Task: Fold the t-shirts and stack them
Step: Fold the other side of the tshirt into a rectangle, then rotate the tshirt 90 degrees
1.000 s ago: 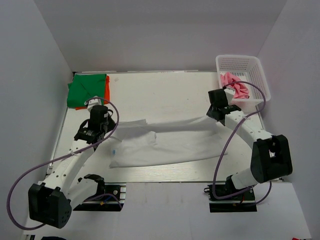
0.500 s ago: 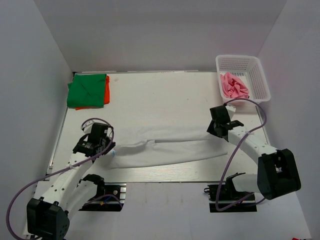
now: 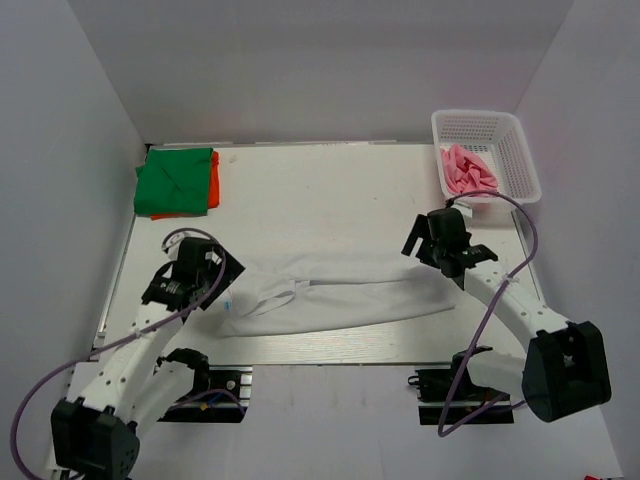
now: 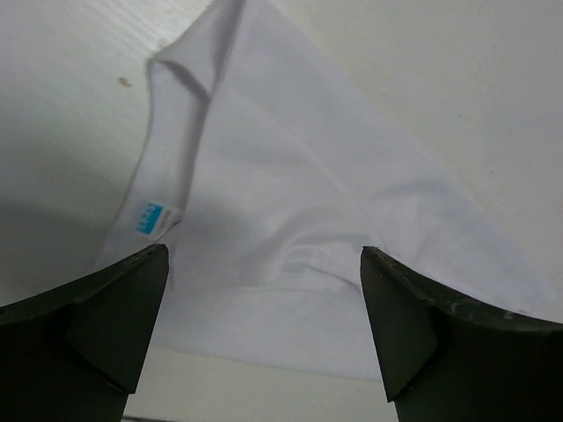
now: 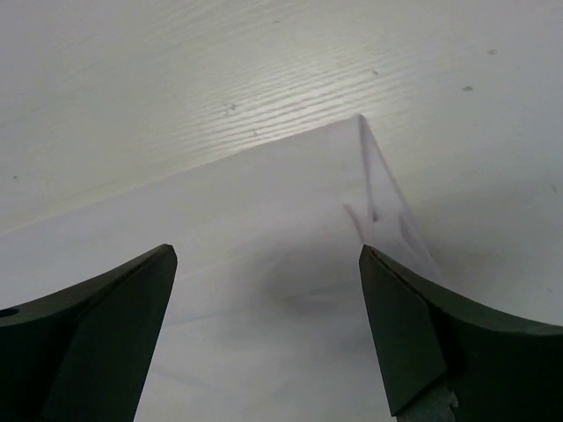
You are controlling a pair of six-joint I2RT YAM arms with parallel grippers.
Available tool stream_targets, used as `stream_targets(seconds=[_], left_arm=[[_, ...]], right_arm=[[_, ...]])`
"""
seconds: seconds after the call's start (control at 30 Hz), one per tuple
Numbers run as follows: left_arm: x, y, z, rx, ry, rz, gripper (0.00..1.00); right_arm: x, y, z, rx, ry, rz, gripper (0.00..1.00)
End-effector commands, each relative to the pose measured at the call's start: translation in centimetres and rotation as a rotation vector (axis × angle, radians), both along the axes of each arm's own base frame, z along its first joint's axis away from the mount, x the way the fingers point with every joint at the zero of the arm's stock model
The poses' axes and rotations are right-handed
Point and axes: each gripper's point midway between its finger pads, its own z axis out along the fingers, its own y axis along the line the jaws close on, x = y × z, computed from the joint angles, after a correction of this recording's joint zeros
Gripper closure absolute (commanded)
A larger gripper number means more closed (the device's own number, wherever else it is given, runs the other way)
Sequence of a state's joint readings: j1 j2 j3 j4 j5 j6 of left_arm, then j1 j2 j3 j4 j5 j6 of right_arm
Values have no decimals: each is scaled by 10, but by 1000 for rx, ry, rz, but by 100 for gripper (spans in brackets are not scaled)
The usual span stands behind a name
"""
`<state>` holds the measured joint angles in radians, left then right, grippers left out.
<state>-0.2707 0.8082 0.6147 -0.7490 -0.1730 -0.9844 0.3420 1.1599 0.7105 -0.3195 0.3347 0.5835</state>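
Observation:
The white t-shirt (image 3: 340,298) lies folded into a long strip across the near half of the table. My left gripper (image 3: 212,290) hangs open just above its left end. The left wrist view shows the gripper (image 4: 264,252) over the collar, beside the blue neck label (image 4: 149,220), holding nothing. My right gripper (image 3: 446,264) is open over the strip's right end. In the right wrist view its jaws (image 5: 266,252) stand wide over the white cloth (image 5: 264,229), near its corner. A green t-shirt (image 3: 172,182) rests folded on an orange one (image 3: 213,182) at the far left. A pink t-shirt (image 3: 468,170) lies crumpled in the basket.
The white mesh basket (image 3: 522,160) stands at the far right corner. Grey walls close in the table (image 3: 320,190) on three sides. The arm bases and purple cables (image 3: 40,380) sit at the near edge.
Both grippers drew the white t-shirt's far edge toward the near side, folding it into a strip. Both then opened and let it go.

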Motion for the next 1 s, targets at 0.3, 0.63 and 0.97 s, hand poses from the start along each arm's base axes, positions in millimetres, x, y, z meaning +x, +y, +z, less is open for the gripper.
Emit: stream_targets(seconds=[0.3,0.63,0.97], left_arm=[[71,-61,-60,-80,143,-231,0],[158,-76,-136,30,281,-227,0],[378,-198,-120,-97,-8,-428,0]], right_arm=[[25,52,-37,87,107,200,10],[-86,95,-83,227,355,419,10],[-186,162,-60,249,352,1027,10]])
